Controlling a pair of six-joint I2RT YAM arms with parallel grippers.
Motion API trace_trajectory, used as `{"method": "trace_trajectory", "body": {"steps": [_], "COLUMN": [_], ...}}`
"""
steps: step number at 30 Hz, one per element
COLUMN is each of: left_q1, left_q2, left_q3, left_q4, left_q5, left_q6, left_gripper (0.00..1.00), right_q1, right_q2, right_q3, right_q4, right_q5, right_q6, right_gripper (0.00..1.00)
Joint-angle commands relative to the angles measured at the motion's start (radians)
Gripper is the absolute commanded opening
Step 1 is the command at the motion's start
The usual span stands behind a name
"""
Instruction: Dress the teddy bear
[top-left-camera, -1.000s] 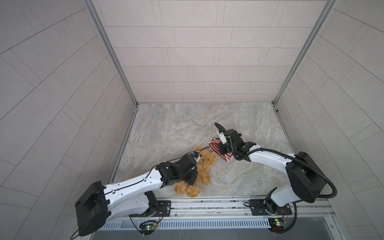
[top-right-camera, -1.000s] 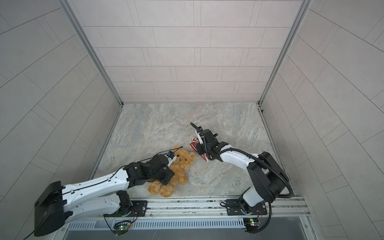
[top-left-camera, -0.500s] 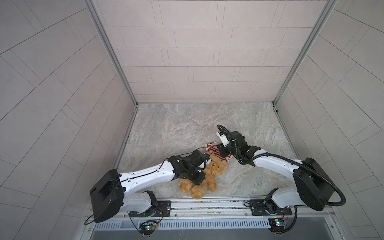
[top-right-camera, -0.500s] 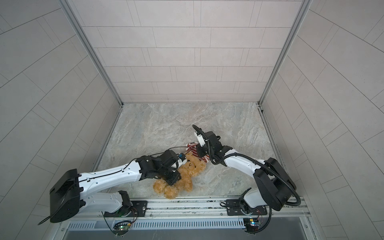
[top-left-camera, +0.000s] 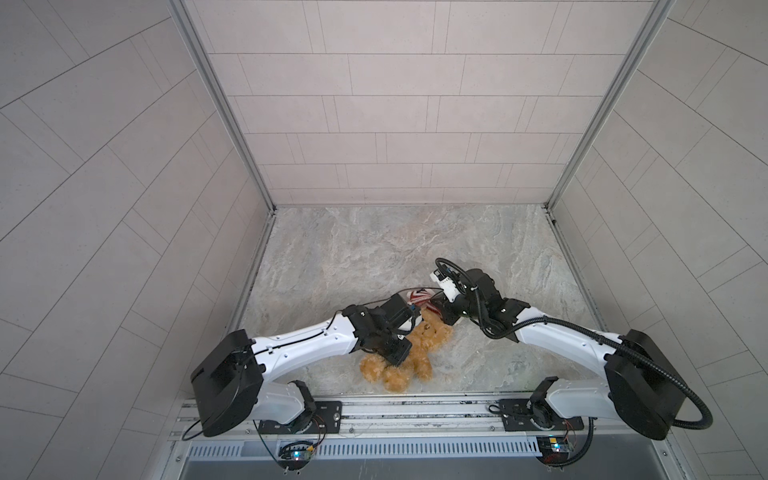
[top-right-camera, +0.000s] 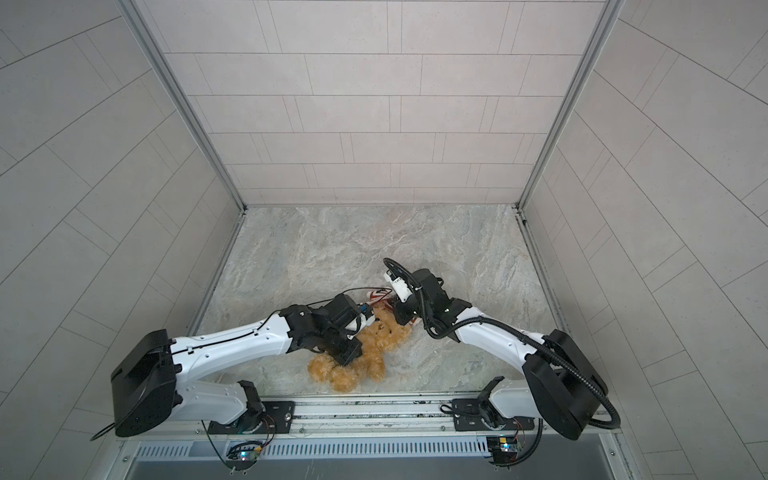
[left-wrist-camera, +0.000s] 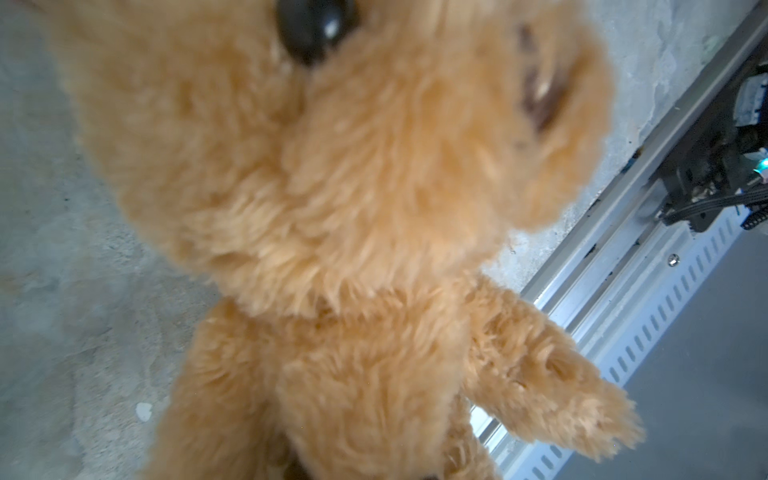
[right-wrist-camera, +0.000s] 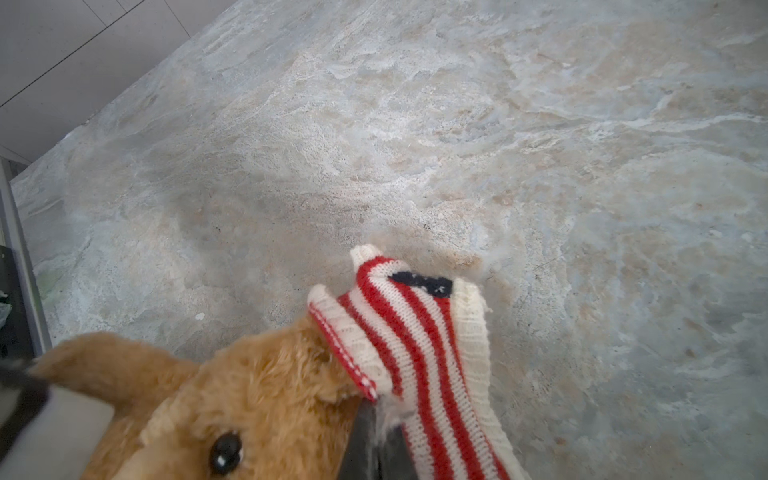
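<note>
Along the desk's near edge I see one ribbed aluminium rail (top-left-camera: 415, 402) carrying both arm bases. Just beyond it, near the middle of that edge, lies the single small fluffy golden-brown plush teddy bear (top-left-camera: 430, 334) on the matt grey-beige marbled desk (top-left-camera: 374, 249), stubby legs toward the rail and round head away from it. My left gripper (top-left-camera: 397, 355) sits on its lower body, fingers narrowed into the shaggy fur and holding it. At the bear's head, the one red-and-white striped ribbed knitted sweater (right-wrist-camera: 415, 345), with a navy patch and cream cuffs, drapes over an ear. My right gripper (right-wrist-camera: 376, 440) is fully closed, pinching that knit. Compared with a second ago, the bear has slid slightly right, and the sweater now touches its head. Two arms, two grippers.
</note>
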Motion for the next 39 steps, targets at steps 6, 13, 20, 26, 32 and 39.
{"method": "trace_trajectory", "body": {"steps": [6, 13, 20, 26, 32, 39], "left_q1": [0.037, 0.081, 0.080, 0.076, 0.045, -0.024], "left_q2": [-0.046, -0.100, -0.127, -0.191, -0.205, -0.222], "left_q3": [-0.058, -0.134, -0.176, -0.219, -0.252, -0.280], "left_q4": [0.053, 0.165, 0.246, 0.320, 0.402, 0.499], "left_q5": [-0.027, -0.004, -0.042, -0.100, -0.167, -0.272], "left_q6": [-0.046, -0.125, -0.162, -0.121, -0.063, -0.005], "left_gripper": [0.00, 0.00, 0.00, 0.00, 0.00, 0.00], "right_q1": [0.020, 0.031, 0.062, 0.084, 0.098, 0.114], "right_q2": [-0.044, -0.054, -0.064, -0.064, -0.077, -0.073], "right_q3": [0.002, 0.020, 0.045, 0.062, 0.096, 0.160], "right_q4": [-0.098, -0.137, -0.144, -0.113, -0.065, -0.055], "right_q5": [-0.017, 0.003, -0.011, -0.026, -0.072, -0.113], "right_q6": [-0.062, -0.070, -0.048, 0.037, 0.121, 0.164], "right_gripper": [0.00, 0.00, 0.00, 0.00, 0.00, 0.00]}}
